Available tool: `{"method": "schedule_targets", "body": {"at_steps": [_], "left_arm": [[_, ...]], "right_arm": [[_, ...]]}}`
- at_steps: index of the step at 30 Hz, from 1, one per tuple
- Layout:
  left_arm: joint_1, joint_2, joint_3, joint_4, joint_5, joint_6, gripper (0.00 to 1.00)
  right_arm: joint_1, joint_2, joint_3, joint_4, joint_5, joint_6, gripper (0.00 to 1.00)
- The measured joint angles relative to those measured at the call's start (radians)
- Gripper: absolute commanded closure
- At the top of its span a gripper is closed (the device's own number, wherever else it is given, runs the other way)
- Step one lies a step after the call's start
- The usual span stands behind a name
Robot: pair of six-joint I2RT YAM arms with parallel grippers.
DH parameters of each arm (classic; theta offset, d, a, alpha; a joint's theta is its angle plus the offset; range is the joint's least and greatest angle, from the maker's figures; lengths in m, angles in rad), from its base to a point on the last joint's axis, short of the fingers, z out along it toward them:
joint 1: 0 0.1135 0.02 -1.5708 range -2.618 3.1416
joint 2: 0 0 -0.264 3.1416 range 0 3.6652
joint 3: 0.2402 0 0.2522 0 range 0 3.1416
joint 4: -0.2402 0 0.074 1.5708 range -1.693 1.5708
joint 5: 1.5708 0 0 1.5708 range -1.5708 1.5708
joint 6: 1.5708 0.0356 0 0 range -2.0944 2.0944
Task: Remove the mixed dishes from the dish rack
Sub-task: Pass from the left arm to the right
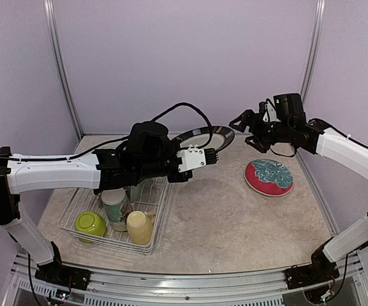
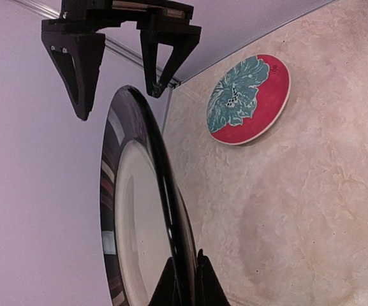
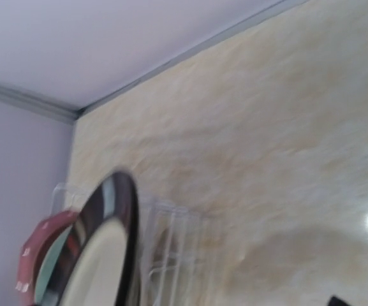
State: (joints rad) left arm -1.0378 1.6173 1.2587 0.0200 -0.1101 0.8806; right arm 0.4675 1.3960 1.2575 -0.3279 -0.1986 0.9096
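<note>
My left jaws are pinched shut on the near rim of the striped plate (image 1: 204, 137). They hold it up in the middle of the top view, away from the dish rack (image 1: 70, 205) at lower left. My right jaws stand wide open just right of it. The far rim points at them and may sit between them, but that is hard to tell.

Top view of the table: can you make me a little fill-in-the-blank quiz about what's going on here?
1. The left hand is shut on the striped plate, while the right hand is ___.
2. The flowered plate lying flat on the table is mostly ___.
3. The bowl in the rack is ___.
Missing words: open; red; green.
</note>
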Motion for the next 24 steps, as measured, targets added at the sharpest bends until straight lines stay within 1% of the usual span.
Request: {"method": "schedule_targets", "body": {"at_steps": [6,9,13,16,18,20,22,24], "left_arm": [[-0.011,0.020,-0.016,0.063,-0.060,0.071,1.00],[-0.014,0.061,-0.017,0.093,-0.095,0.122,1.00],[-0.014,0.095,-0.022,0.096,-0.127,0.172,1.00],[-0.018,0.105,-0.027,0.094,-0.147,0.204,1.00],[-0.021,0.107,-0.027,0.094,-0.158,0.222,1.00],[-0.026,0.107,-0.027,0.097,-0.167,0.234,1.00],[-0.031,0.107,-0.027,0.100,-0.175,0.250,1.00],[-0.037,0.108,-0.027,0.103,-0.186,0.261,1.00]], "right_arm": [[0.062,0.111,-0.018,0.116,-0.110,0.050,0.22],[0.085,0.149,-0.019,0.136,-0.130,0.064,0.30],[0.093,0.156,-0.040,0.150,-0.134,0.077,0.46],[0.093,0.156,-0.066,0.174,-0.134,0.086,0.55],[0.093,0.157,-0.082,0.195,-0.137,0.099,0.57],[0.093,0.158,-0.097,0.219,-0.140,0.110,0.61],[0.093,0.158,-0.114,0.253,-0.145,0.127,0.69],[0.093,0.158,-0.133,0.294,-0.156,0.154,0.81]]}}
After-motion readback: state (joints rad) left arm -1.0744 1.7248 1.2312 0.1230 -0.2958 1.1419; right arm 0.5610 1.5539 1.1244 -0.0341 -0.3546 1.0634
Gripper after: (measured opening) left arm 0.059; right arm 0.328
